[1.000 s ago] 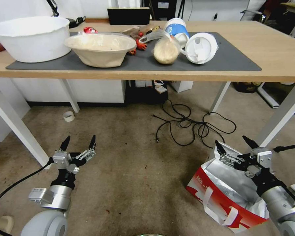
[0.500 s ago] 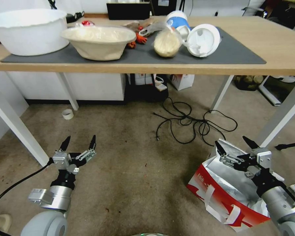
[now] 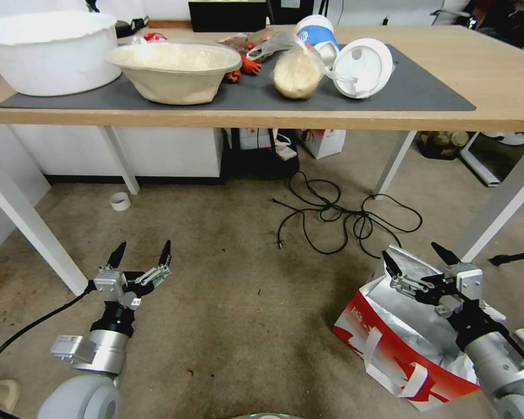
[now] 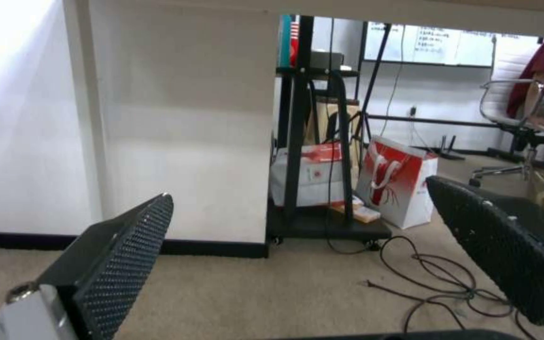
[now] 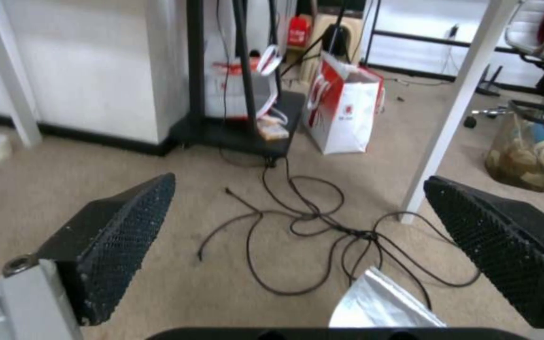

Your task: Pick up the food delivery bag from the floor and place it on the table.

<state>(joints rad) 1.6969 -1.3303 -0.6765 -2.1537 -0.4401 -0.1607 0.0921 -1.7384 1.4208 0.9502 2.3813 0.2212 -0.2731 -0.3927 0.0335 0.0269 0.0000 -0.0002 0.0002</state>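
While tilting the view down over the last second, no grasp made: right hand point(image 3: 418, 263) spread above food delivery bag point(image 3: 410, 340) lying open on the floor, left hand point(image 3: 140, 254) spread, idle; table point(image 3: 495, 75) waiting

Right gripper point(image 5: 297, 226) fingers spread wide above beige carpet point(image 5: 83, 189). Foil-lined corner of food delivery bag point(image 5: 379, 304) pokes up between fingers, near wrist. Tangled black cable point(image 5: 310, 226) on carpet beyond. White table leg point(image 5: 454, 108) upright past cable. Small red-and-white shopping bag point(image 5: 344, 111) stands farther back beside black stand point(image 5: 241, 132)
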